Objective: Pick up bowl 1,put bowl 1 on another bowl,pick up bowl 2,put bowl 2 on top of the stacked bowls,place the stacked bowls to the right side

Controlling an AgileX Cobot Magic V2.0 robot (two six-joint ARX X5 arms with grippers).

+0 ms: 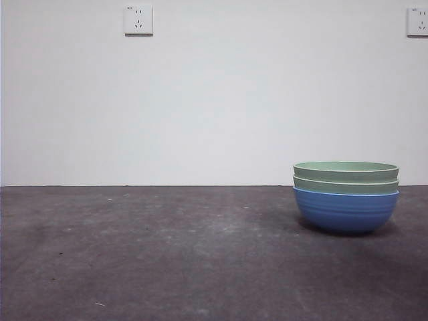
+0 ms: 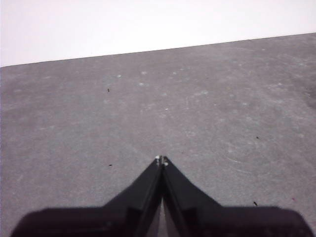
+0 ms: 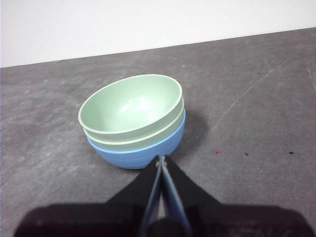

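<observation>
The stacked bowls [image 1: 346, 196] stand on the right side of the dark table: two pale green ribbed bowls [image 1: 346, 176] nested in a blue ribbed bowl [image 1: 346, 210]. In the right wrist view the same stack [image 3: 132, 118] sits just beyond my right gripper [image 3: 161, 159], which is shut, holds nothing and hangs apart from the blue bowl [image 3: 143, 150]. My left gripper [image 2: 161, 159] is shut too, over bare table, with no bowl in its view. Neither arm shows in the front view.
The dark grey table [image 1: 167, 254] stretches to the left of the stack. A white wall stands behind it with a socket [image 1: 138, 19] at the upper left and another socket [image 1: 418, 21] at the upper right.
</observation>
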